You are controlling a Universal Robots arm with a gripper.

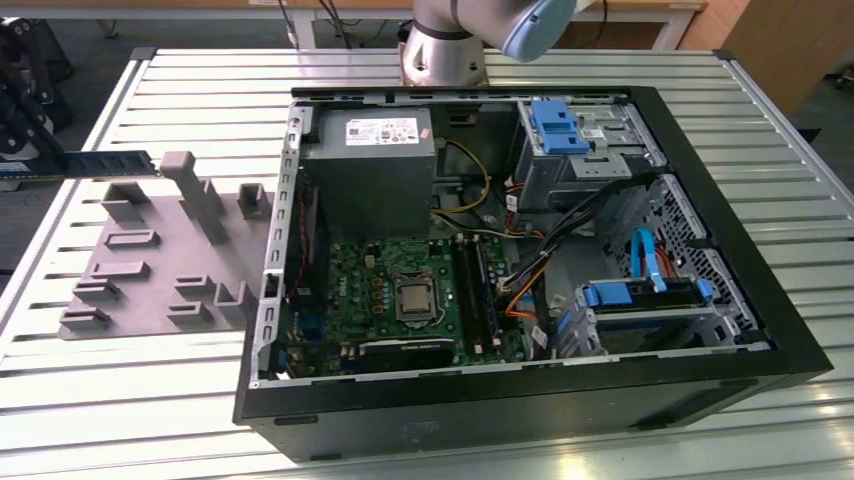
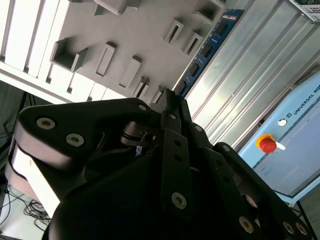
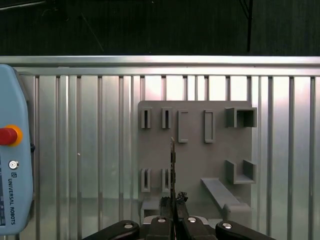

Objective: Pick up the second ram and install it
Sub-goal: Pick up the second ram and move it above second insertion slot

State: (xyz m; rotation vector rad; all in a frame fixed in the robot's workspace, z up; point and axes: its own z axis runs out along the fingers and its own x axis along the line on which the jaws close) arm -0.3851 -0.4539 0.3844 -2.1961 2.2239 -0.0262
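Exterior view's left edge is where the second ram [image 1: 94,164] sits: a long, thin, bluish-green memory stick with a row of black chips, held level and on edge above the slatted silver metal table [image 1: 134,400]. Its free end comes just beside the top of the tallest post of the flat grey plastic fixture with raised blocks and slots [image 1: 147,270]; I cannot tell whether they touch. Toward the exterior view's right, well apart from the stick, the open black computer case [image 1: 534,410] lies on its side with the green motherboard [image 1: 387,270] bare inside. My arm's silver base [image 1: 447,50] stands behind the case.

In both wrist views my black gripper [image 3: 173,204] [image 2: 170,100] is clamped on one end of the second ram [image 3: 172,165] [image 2: 210,45], its fingers pressed against the stick's two flat faces. The stick runs straight out from my fingertips, edge-on in the first wrist view, over the grey fixture [image 3: 200,165] [image 2: 140,30]. A light blue teach pendant [image 3: 12,190] [image 2: 295,125] with a red button [image 3: 7,135] [image 2: 267,144] lies on the table, apart from the fixture.
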